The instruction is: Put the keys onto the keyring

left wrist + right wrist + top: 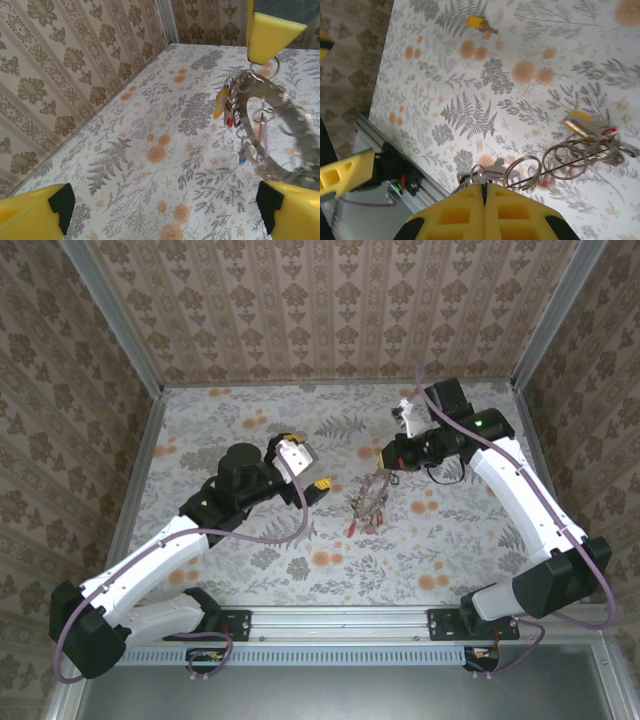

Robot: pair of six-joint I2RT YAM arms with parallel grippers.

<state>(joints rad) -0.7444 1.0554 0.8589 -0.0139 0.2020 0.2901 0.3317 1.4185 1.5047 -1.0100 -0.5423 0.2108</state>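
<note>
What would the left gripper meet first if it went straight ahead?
Probably the keyring, hanging from the right gripper ahead of the left gripper's right finger; between its fingers the table comes first. Depth is unclear.

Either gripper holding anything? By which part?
Right gripper, jaws shut, pinches the keyring by a small loop at its edge. Left gripper is open, holding nothing.

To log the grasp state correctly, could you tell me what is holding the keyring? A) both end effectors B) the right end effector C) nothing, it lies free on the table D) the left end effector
B: the right end effector is shut on the keyring, while the left end effector is open.
</note>
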